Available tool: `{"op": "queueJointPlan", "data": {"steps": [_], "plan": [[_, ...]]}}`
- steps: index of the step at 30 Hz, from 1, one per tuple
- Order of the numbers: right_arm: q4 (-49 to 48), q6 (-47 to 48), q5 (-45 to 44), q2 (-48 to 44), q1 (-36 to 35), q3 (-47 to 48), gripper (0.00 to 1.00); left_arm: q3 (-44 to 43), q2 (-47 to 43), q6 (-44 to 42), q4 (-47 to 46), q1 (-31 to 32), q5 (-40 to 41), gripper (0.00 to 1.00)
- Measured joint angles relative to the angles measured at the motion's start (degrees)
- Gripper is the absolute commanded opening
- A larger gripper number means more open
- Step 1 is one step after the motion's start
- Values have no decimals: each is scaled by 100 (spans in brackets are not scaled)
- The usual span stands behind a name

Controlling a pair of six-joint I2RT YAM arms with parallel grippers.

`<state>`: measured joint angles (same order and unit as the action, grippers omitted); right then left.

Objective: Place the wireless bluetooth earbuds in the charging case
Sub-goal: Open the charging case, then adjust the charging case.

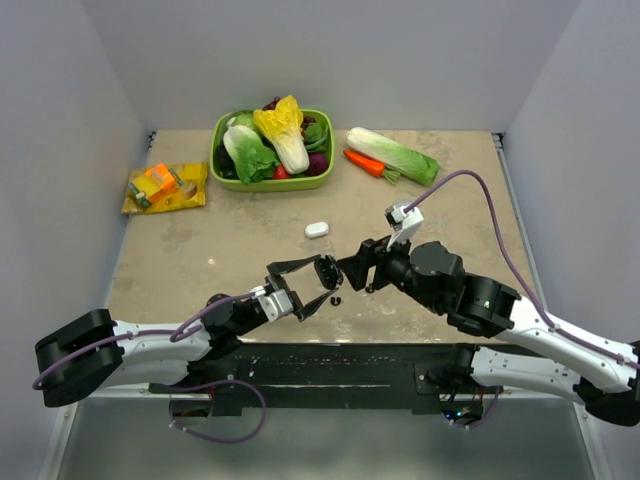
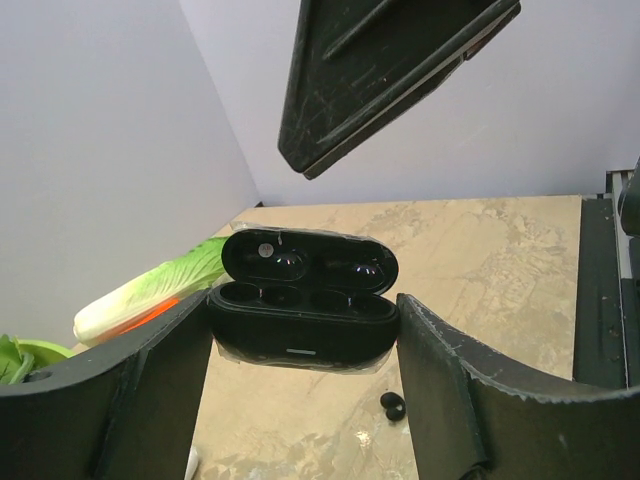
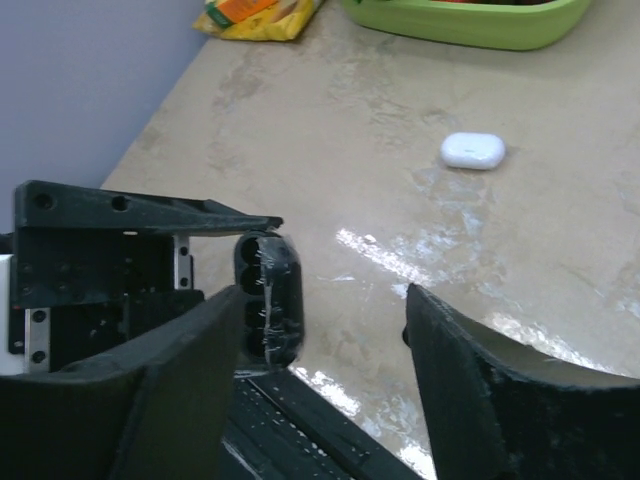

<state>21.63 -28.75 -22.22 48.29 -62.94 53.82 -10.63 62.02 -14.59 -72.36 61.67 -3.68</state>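
L claw (image 2: pixel 300 345) grips open, unlabelled black charging case (image 2: pixel 300 305).

Left claw (image 1: pixel 300 285) grips case (image 1: pixel 326 271); earbud (image 1: pixel 336 298) below.

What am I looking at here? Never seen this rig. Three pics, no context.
Two robot arms at a table's near edge. One picture is from a fixed camera overhead; the other two come from a camera on each wrist. The left gripper holds an open black charging case, both cradles empty. The right gripper is open, holding nothing, close to the case. A small black earbud lies on the table below the case. Further back: a white case, a green bowl of toy vegetables, loose vegetables, and a snack pack.
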Motion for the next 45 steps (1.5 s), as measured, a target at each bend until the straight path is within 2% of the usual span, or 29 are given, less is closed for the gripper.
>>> {"op": "queueJointPlan", "data": {"steps": [10, 29, 38, 39, 40, 42, 45], "plan": [[-435, 26, 782, 505, 39, -17, 60, 0, 0, 0, 2, 28, 28, 0], [-627, -55, 1121, 529, 243, -216, 35, 0, -59, 0, -2, 50, 68, 0], [-706, -33, 1178, 522, 262, -267, 13, 0, -59, 2, 4, 61, 109, 0], [-706, -20, 1176, 520, 264, -269, 4, 0, -59, 2, 0, 61, 114, 0], [-699, -11, 1172, 520, 264, -271, 0, 0, -57, 2, -7, 63, 118, 0], [-691, 35, 1174, 514, 269, -273, 0, 0, -44, 4, -26, 68, 122, 0], [-625, 127, 1169, 494, 269, -271, 0, 0, 0, 20, -48, 74, 142, 21]]}}
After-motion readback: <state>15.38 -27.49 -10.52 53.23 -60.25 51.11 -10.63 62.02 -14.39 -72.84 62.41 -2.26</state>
